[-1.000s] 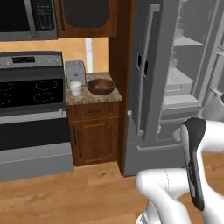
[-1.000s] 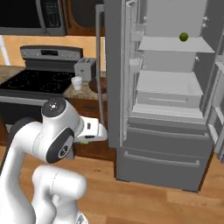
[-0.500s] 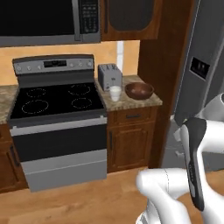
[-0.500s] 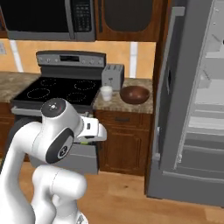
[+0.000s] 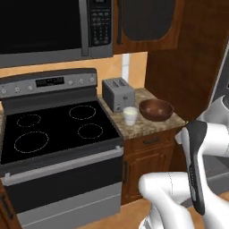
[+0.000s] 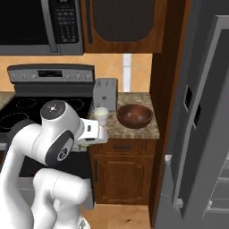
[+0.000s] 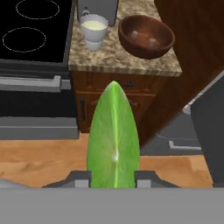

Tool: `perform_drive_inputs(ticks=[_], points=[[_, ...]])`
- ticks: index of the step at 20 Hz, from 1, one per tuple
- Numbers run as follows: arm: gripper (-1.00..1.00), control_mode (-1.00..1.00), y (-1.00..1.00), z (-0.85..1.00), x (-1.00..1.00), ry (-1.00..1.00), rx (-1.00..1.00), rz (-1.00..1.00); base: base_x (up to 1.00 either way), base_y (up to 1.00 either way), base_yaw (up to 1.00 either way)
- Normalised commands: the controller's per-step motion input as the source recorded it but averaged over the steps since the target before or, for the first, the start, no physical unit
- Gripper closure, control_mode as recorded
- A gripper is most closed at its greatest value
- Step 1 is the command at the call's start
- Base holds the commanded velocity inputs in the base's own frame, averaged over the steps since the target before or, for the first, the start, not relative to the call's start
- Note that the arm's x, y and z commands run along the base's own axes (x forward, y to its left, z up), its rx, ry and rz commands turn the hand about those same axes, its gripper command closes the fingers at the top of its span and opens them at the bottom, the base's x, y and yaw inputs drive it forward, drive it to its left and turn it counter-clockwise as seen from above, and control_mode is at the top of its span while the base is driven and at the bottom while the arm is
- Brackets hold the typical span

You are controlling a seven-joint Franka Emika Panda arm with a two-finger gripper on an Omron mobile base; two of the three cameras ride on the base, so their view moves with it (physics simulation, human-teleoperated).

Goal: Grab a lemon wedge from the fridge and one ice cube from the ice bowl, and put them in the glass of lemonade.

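Left base view. A narrow granite tabletop tops a brown wooden cabinet standing between a black glass-top stove on the left and a tall dark wood panel on the right. Three items rest on the tabletop: a grey toaster at the far side against the wall, the glass of lemonade just in front of the toaster, and the ice bowl to the right of the glass, close beside it but apart. A microwave hangs above the stove. The wall behind is orange with a pale vertical strip. The floor is light wood.

Right base view. The same tabletop shows with the ice bowl near its middle, the glass of lemonade at its left edge and the toaster behind. The grey fridge fills the right side, its door edge toward the camera.

Hand view. The gripper is closed partway on the lemon wedge, one finger touching each side of its lower end; the wedge stands upright with its pointed tip up. Beyond it lie the cabinet front, the tabletop, the glass of lemonade and, to its right, the ice bowl with pale pieces inside.
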Motion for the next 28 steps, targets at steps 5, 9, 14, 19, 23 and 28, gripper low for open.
perform_drive_inputs(ticks=[5, 9, 14, 19, 23, 28], points=[[1.00, 1.00, 0.00, 0.00, 0.00, 0.00, 0.00, 0.00, 1.00, 0.30, -0.26], [1.00, 1.00, 0.00, 0.00, 0.00, 0.00, 0.00, 0.00, 0.83, 0.13, -0.18], [1.00, 1.00, 0.00, 0.00, 0.00, 0.00, 0.00, 0.00, 0.64, 0.00, -0.08], [1.00, -1.00, 0.00, 0.00, 0.03, 0.00, 0.00, 0.00, 0.16, 0.00, 0.00], [1.00, -1.00, 0.00, 0.00, 0.00, 0.00, 0.00, 0.00, 0.00, 0.00, 0.00], [1.00, -1.00, 0.03, 0.00, 0.01, 0.03, -0.02, 0.07, 0.00, 0.00, 0.00]])
